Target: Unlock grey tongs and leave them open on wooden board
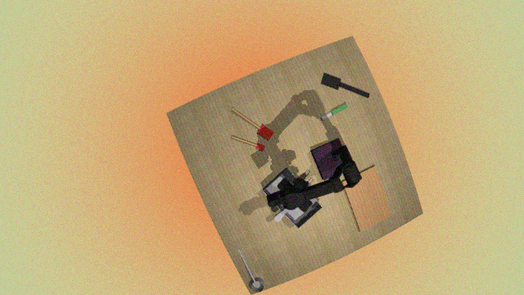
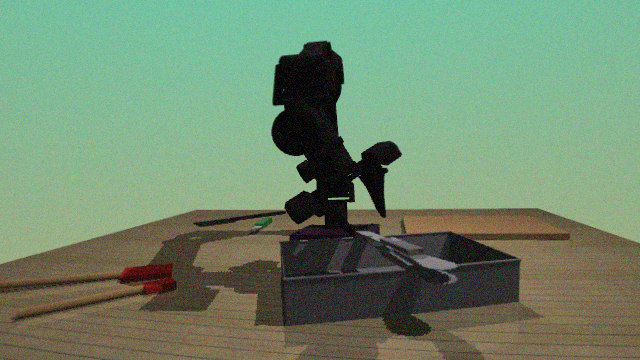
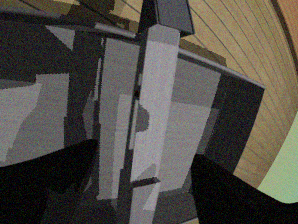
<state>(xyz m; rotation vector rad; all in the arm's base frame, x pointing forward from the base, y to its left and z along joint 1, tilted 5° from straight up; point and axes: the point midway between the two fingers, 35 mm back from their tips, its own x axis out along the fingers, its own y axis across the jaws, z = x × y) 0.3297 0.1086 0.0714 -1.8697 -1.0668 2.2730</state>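
Observation:
The grey tongs (image 1: 280, 216) (image 2: 435, 262) (image 3: 159, 75) lie across the roasting tin (image 1: 304, 222) (image 2: 325, 300) (image 3: 240, 120), their ends reaching past its rims. My gripper (image 2: 367, 222) (image 3: 145, 155) is open and empty. In the wrist view its two black fingers stand on either side of the tongs, apart from them, with the tongs running up between them. The arm hides the middle of the tongs and the fingertips in the overhead view. The hinge lock cannot be made out. The wooden board (image 1: 370, 201) (image 2: 480, 227) lies flat beyond the tin, near the arm's base.
Two red-headed tools (image 1: 265, 132) (image 2: 146, 273) with wooden handles lie to one side of the tin. A green-handled tool (image 1: 339, 108) (image 2: 262, 223) and a black spatula (image 1: 331, 81) lie farther off. A ladle (image 1: 256, 284) lies at a table corner. The purple base (image 1: 323, 160) stands beside the board.

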